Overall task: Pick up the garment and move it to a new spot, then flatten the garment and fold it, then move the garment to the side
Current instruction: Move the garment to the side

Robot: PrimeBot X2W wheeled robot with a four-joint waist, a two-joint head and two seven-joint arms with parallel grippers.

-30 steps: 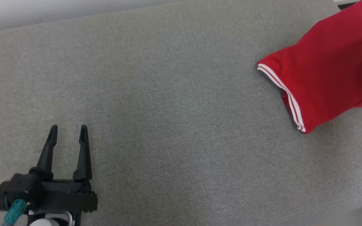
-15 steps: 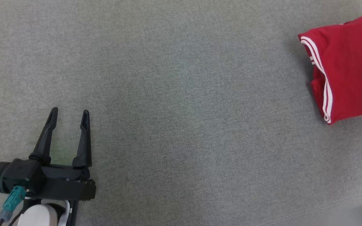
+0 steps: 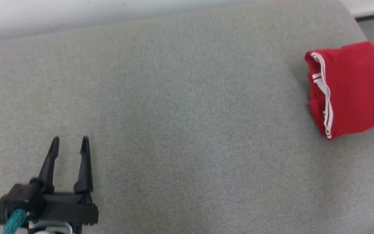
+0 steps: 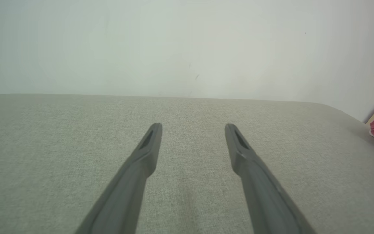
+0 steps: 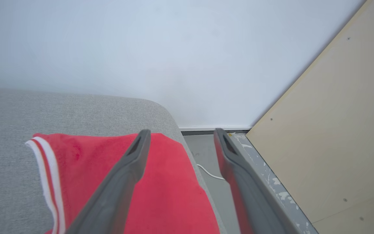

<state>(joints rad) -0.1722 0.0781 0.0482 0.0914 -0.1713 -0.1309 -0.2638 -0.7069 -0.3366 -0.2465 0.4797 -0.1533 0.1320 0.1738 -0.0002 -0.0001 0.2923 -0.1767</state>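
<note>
The left tool [image 3: 70, 140] has two long black tapered fingers [image 3: 83, 165] and a teal connector [image 3: 14, 221].

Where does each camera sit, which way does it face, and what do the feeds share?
Head view: from the head, down onto the grey upholstered surface; open left gripper lower left, red garment far right.
Left wrist view: along that gripper's fingers, across the surface toward the white wall.
Right wrist view: along the open right gripper, over the garment's edge, toward wall and beige board.
All three show the garment.
</note>
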